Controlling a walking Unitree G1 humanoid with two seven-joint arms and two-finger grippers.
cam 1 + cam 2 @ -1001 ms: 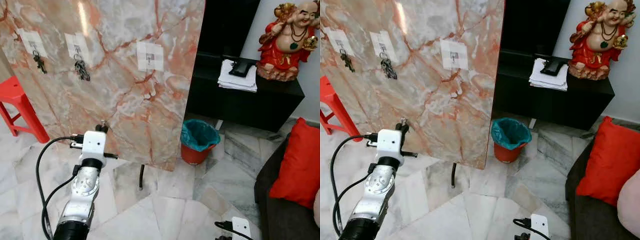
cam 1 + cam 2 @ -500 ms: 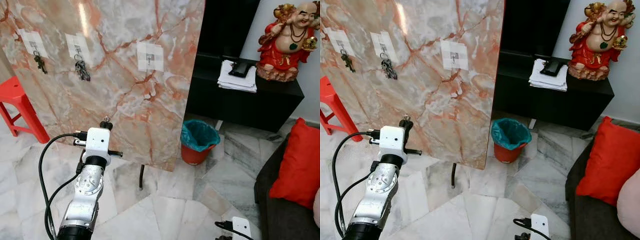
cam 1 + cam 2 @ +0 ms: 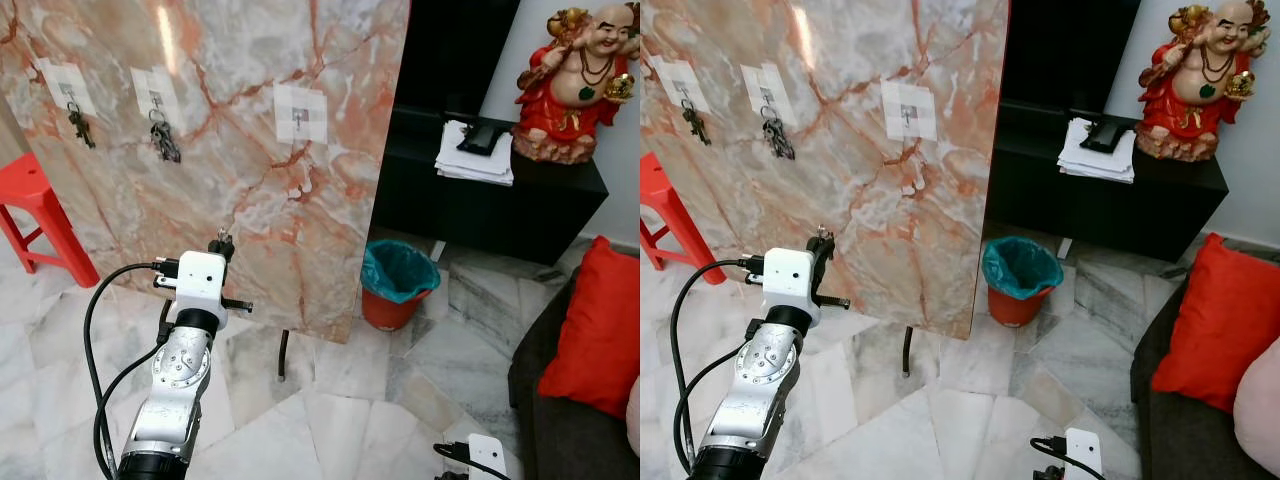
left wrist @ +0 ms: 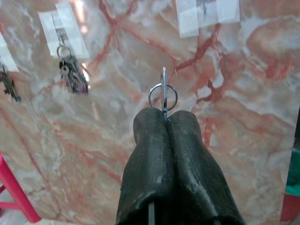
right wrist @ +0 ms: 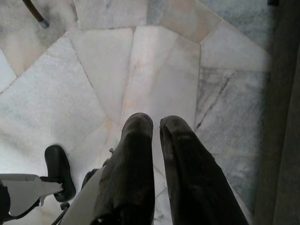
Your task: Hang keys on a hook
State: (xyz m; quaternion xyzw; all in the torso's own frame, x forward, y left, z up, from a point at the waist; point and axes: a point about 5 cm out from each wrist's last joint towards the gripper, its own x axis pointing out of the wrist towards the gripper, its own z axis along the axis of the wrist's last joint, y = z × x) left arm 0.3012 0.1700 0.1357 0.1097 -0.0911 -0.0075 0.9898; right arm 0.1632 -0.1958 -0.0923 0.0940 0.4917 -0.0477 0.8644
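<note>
The left claw [image 4: 165, 123] is pinched tight on a key ring [image 4: 162, 95], raised before the marble panel [image 3: 250, 150]. Beyond, two hooks already carry keys (left ones); the free hook [image 3: 299, 117] is well above, so the hanging remains. Right claw [image 5: 155, 124] idles, nearly closed and empty.

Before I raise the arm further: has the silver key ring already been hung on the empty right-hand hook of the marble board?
No, the left gripper holds the silver key ring below the bare right-hand hook.
</note>
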